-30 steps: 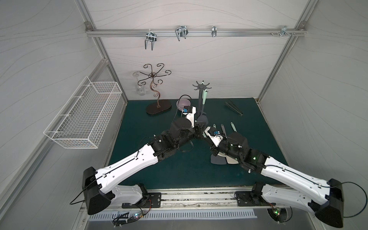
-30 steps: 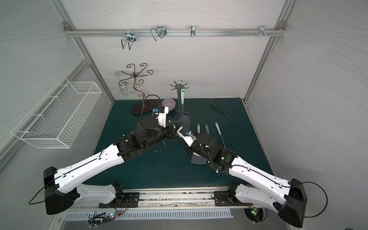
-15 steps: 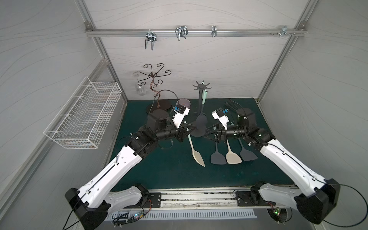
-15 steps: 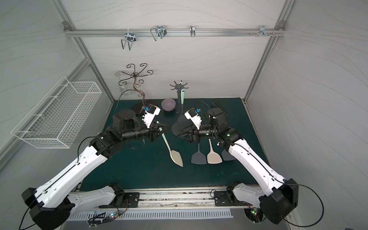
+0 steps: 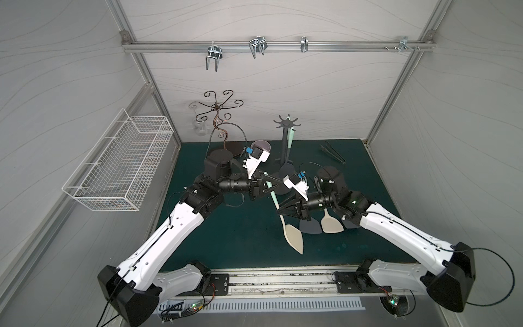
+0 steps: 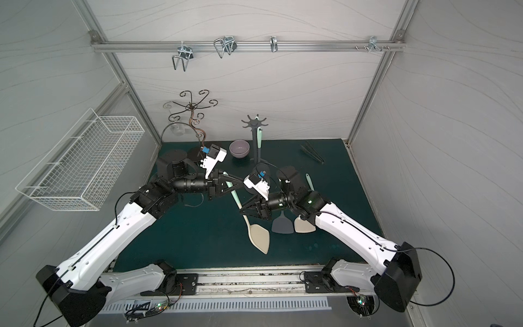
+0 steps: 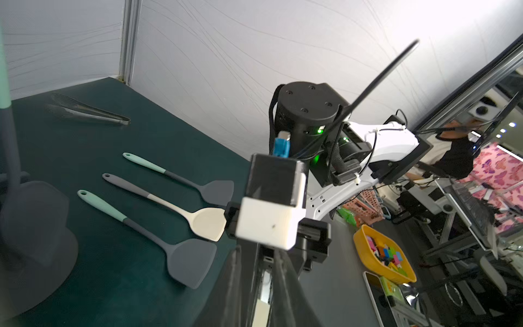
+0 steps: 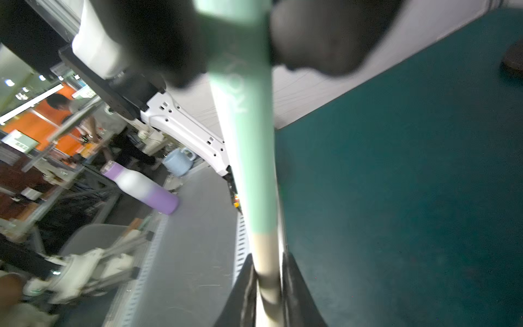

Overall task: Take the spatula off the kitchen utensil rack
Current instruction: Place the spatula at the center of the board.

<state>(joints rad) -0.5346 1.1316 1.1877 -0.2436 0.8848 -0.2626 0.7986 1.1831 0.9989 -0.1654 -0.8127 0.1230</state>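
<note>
The dark grey kitchen utensil rack (image 5: 285, 141) (image 6: 256, 138) stands at the back of the green mat. One spatula with a mint handle (image 5: 291, 138) and a dark blade still hangs from its crown. A second spatula (image 5: 294, 236) (image 6: 259, 236), mint handle and cream blade, hangs slanted in the air in front of the rack. My left gripper (image 5: 270, 185) (image 6: 230, 185) (image 7: 258, 252) is shut on its mint handle (image 8: 249, 141). My right gripper (image 5: 280, 212) (image 6: 242, 211) (image 8: 268, 260) is shut on its cream neck.
Three spatulas (image 7: 169, 203) lie side by side on the mat under my right arm. Black tongs (image 5: 332, 153) lie at the back right, and a purple bowl (image 6: 239, 148) sits left of the rack. A bronze scrolled stand (image 5: 219, 113) and a white wire basket (image 5: 121, 164) are on the left.
My right gripper has left the rack's side, come forward and shut on the neck of the spatula held by my left gripper. The left arm has hardly moved.
</note>
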